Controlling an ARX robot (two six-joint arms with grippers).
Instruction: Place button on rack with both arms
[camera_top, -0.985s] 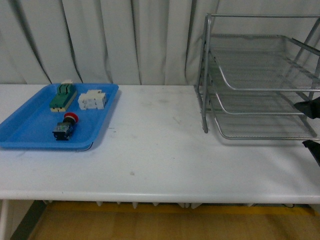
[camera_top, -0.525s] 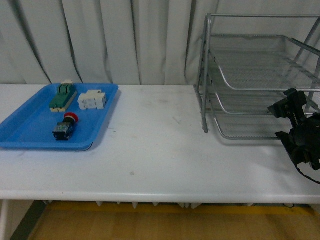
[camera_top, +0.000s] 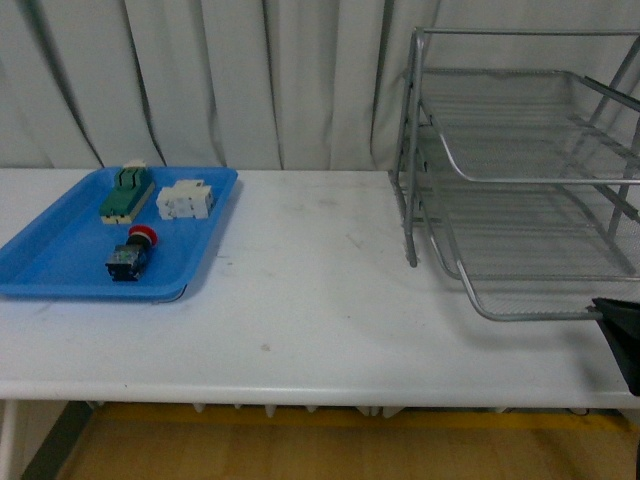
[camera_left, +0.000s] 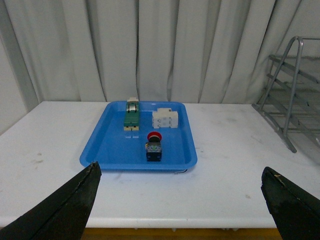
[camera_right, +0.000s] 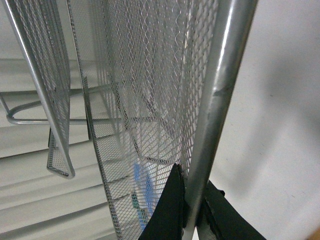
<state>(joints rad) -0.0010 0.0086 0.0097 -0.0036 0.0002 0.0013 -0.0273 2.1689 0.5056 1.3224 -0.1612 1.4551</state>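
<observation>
Moved: the bottom tier (camera_top: 520, 314) of the rack (camera_top: 415, 150) now juts out toward the bench front, past the two tiers above. Half a second ago it sat flush. The right gripper (camera_right: 193, 199) has dropped from beside the lower tiers to the bottom right corner of the front view.
Right fingers: pinched tight on the tier's tubular front rim, one dark finger (camera_right: 169, 210) on each side of the silver tube, mesh fanning away behind it.
Left gripper (camera_left: 180, 170): set back from the blue tray (camera_top: 60, 262), its fingers (camera_left: 65, 210) spread wide with nothing between them.
Button (camera_top: 131, 252): lying in the tray's near half on the bench's left side, red cap pointing to the far side, well apart from the rack.
Tray mates: a white terminal block (camera_top: 184, 199) and a green-and-beige component (camera_top: 126, 192) sit side by side behind the button, toward the tray's far edge.
Bench (camera_top: 310, 290): white and matte, with faint scuffs and a few dark specks; the tray is on the left, the rack on the right.
Room: a pale pleated curtain (camera_top: 250, 80) hangs across the whole back. A yellowish floor (camera_top: 300, 450) shows below the bench's front edge.
</observation>
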